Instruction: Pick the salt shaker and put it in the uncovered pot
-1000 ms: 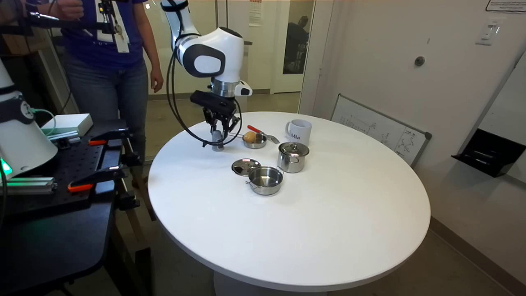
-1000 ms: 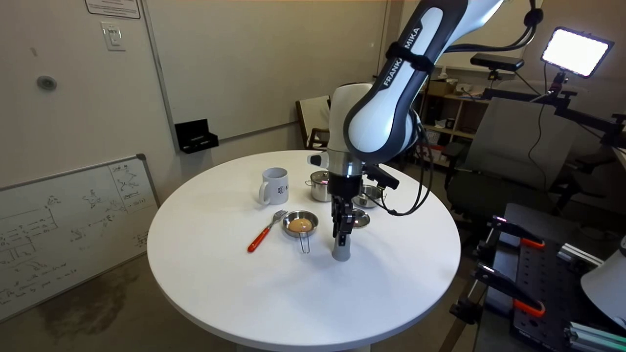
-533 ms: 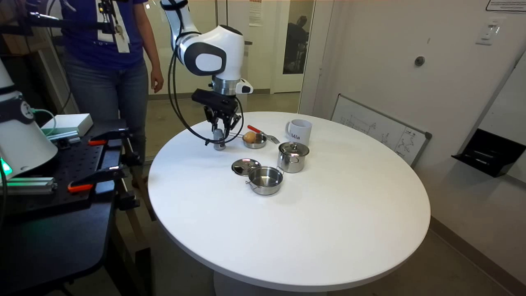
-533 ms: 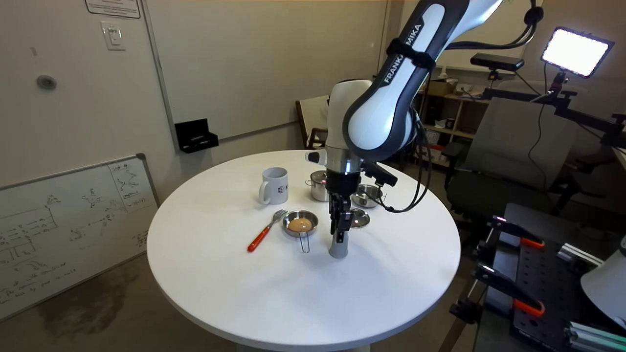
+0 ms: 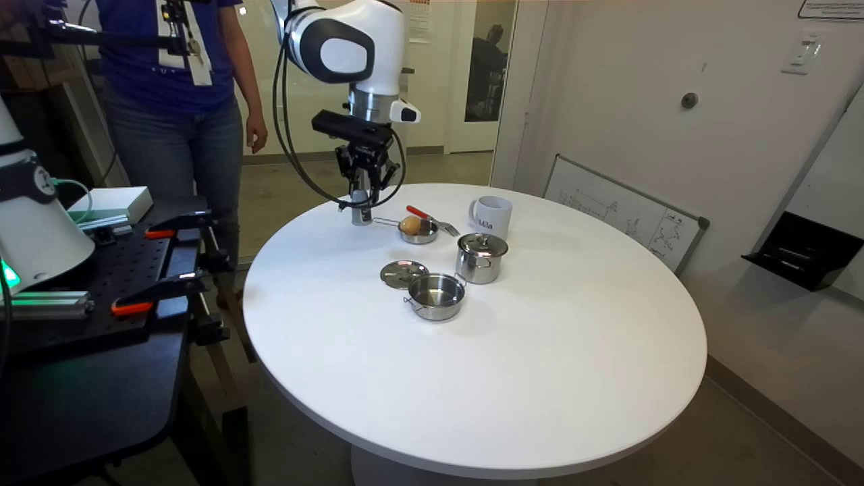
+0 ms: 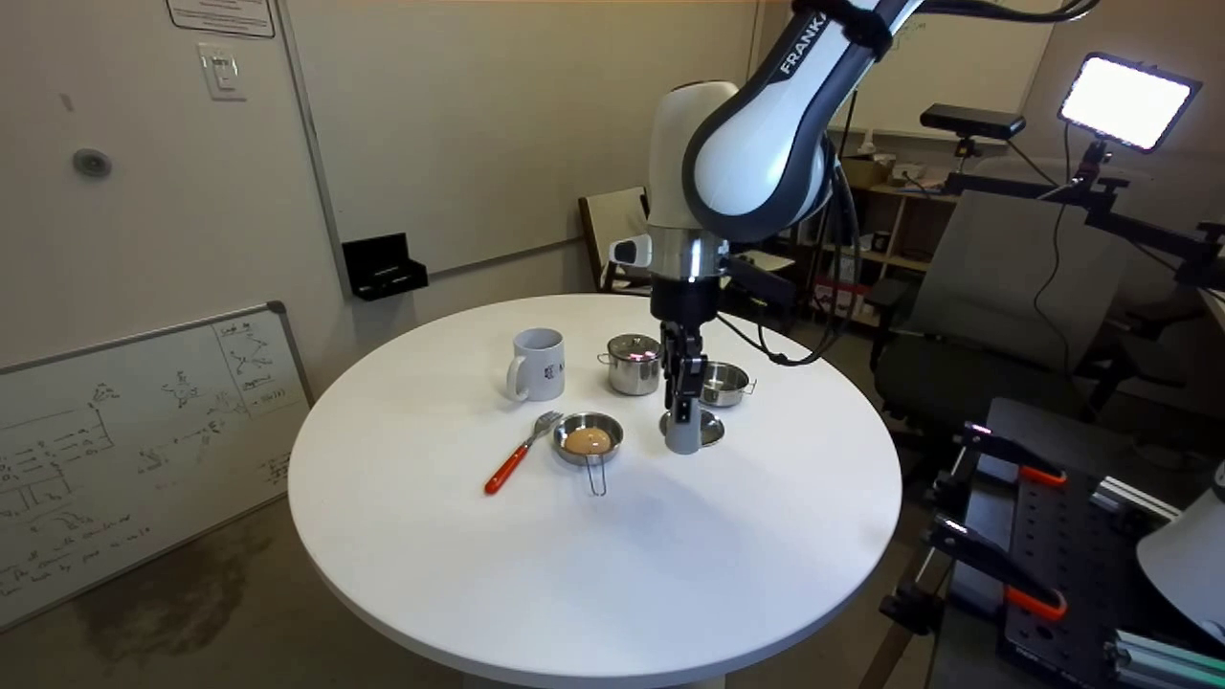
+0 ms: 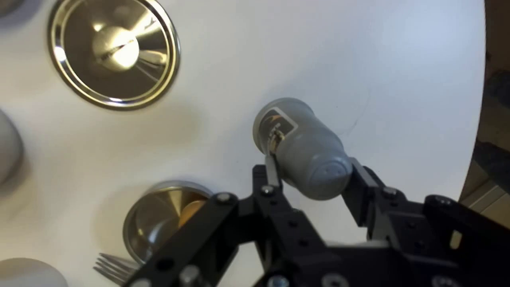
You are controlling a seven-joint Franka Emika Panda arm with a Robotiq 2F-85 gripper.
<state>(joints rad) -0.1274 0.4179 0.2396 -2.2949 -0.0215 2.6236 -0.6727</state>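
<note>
My gripper is shut on the grey salt shaker and holds it upright above the table. In an exterior view the gripper and shaker appear in front of the loose lid. In the wrist view the shaker sits between both fingers, its holed top towards me and its dark label partly visible. The uncovered steel pot stands on the table with nothing visible inside. It is partly hidden by my gripper in an exterior view.
A loose steel lid lies beside the uncovered pot. A covered pot, a white mug, a small pan holding a brown item, and a red-handled fork stand or lie nearby. A person stands behind.
My gripper has risen with the salt shaker, lifting it off the table. In an exterior view it has also shifted slightly towards the lid. The other objects have not moved.
</note>
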